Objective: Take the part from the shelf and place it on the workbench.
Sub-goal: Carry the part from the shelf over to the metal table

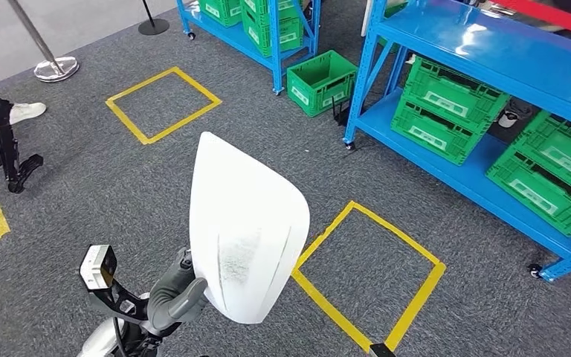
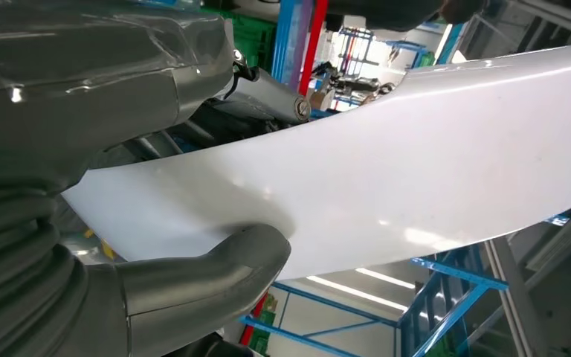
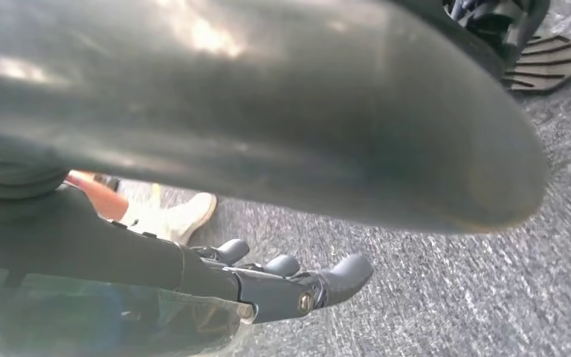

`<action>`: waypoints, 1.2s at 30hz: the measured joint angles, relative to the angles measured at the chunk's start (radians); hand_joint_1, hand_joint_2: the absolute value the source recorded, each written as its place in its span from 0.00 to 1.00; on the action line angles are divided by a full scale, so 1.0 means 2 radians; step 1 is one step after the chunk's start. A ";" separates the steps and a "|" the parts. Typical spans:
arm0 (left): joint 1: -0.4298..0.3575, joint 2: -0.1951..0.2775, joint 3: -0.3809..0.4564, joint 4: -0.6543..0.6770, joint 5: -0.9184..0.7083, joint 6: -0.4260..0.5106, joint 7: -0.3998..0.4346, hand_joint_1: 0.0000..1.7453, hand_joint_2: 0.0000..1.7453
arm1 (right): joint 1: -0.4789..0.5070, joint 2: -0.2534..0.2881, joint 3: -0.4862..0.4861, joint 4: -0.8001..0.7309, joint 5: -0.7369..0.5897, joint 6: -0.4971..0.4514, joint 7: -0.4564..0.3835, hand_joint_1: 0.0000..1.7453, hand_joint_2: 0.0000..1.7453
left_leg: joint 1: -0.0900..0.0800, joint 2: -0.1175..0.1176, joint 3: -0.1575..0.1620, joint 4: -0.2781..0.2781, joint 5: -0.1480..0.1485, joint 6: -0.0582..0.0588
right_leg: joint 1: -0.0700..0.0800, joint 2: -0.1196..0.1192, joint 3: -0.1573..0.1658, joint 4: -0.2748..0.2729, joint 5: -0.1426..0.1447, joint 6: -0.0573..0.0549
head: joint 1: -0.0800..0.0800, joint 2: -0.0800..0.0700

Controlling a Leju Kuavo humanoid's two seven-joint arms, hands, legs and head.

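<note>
Above the grey carpet, left robot hand (image 1: 172, 294) grips the white part (image 1: 244, 230); right robot hand (image 3: 282, 279) hangs with fingers spread, holding nothing

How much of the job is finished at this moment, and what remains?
Done: the white part is off the shelf; the left hand holds it above the grey carpet, thumb pressed on its surface. In hand: carrying it. Left: setting it on the workbench, which I cannot see here. The right hand holds nothing, its fingers apart.
</note>
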 joint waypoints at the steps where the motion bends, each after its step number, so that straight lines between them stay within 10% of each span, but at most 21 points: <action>1: 0.000 0.000 0.000 0.000 0.000 0.000 -0.001 1.00 1.00 | 0.000 0.001 0.000 0.000 0.001 -0.001 0.001 0.00 0.00 | -0.001 -0.006 0.000 -0.003 0.001 0.002 | 0.000 -0.006 0.002 -0.002 0.000 0.002 | 0.000 0.000; 4: -0.001 0.000 0.000 0.001 -0.001 -0.001 -0.004 1.00 1.00 | -0.004 0.005 0.000 0.000 0.004 -0.006 0.002 0.00 0.00 | 0.004 -0.026 0.010 -0.021 0.013 0.003 | -0.001 0.013 -0.006 0.019 -0.012 0.005 | 0.001 0.000; 8: -0.003 -0.003 0.000 0.008 -0.001 -0.007 -0.007 1.00 1.00 | -0.001 0.005 0.000 0.000 0.006 -0.009 0.008 0.00 0.00 | 0.006 -0.057 0.012 -0.025 0.018 0.005 | -0.004 0.047 -0.065 0.128 -0.048 0.005 | 0.002 0.000; 12: -0.003 -0.003 0.000 0.015 -0.002 -0.012 -0.008 1.00 1.00 | 0.000 0.004 0.000 0.001 0.009 -0.010 0.010 0.00 0.00 | 0.008 -0.086 0.009 -0.014 0.012 -0.003 | -0.011 0.063 -0.033 0.041 0.000 0.025 | 0.002 0.000; 16: -0.003 -0.004 -0.002 0.018 -0.006 -0.016 -0.011 1.00 1.00 | -0.002 0.005 0.000 0.001 0.015 -0.011 0.011 0.00 0.00 | 0.009 -0.101 0.001 -0.003 0.005 -0.013 | -0.010 0.066 -0.017 0.008 0.012 0.011 | 0.002 0.000; 19: -0.003 -0.003 -0.004 0.019 -0.006 -0.018 -0.012 1.00 1.00 | -0.005 0.007 0.000 0.001 0.017 -0.011 0.011 0.00 0.00 | 0.010 -0.078 -0.008 0.019 -0.008 -0.018 | -0.011 0.055 -0.013 0.007 0.012 0.002 | 0.000 0.000; 21: -0.004 -0.003 -0.006 0.019 -0.006 -0.019 -0.012 1.00 1.00 | -0.005 0.007 0.000 0.002 0.017 -0.012 0.011 0.00 0.00 | 0.012 -0.050 -0.037 0.078 -0.037 -0.023 | -0.009 0.047 -0.011 0.007 0.009 -0.003 | -0.001 0.000; 24: -0.004 -0.003 -0.007 0.021 -0.006 -0.019 -0.012 1.00 1.00 | -0.004 0.006 0.000 0.002 0.018 -0.012 0.011 0.00 0.00 | 0.015 -0.040 -0.077 0.148 -0.057 -0.025 | -0.005 0.030 -0.010 0.007 0.007 -0.007 | -0.001 0.000; 30: -0.008 -0.004 -0.008 0.020 -0.006 -0.020 -0.012 1.00 1.00 | -0.005 0.000 0.000 0.002 0.026 0.002 0.008 0.00 0.00 | 0.000 0.000 -0.005 0.005 0.003 -0.002 | 0.001 0.000 -0.003 0.006 0.000 -0.002 | 0.000 0.000; 32: -0.008 -0.003 -0.008 0.019 -0.006 -0.021 -0.012 1.00 1.00 | -0.005 -0.001 0.000 0.002 0.026 0.002 0.008 0.00 0.00 | -0.002 -0.012 -0.003 0.000 0.005 0.000 | 0.001 -0.011 0.000 0.002 -0.001 0.002 | 0.000 0.000; 36: -0.008 -0.007 -0.007 0.016 -0.006 -0.020 -0.012 1.00 1.00 | -0.004 -0.003 0.000 0.001 0.028 -0.002 0.008 0.00 0.00 | 0.005 -0.038 0.012 -0.023 0.017 0.005 | 0.000 0.032 -0.022 0.059 -0.029 0.002 | 0.002 0.000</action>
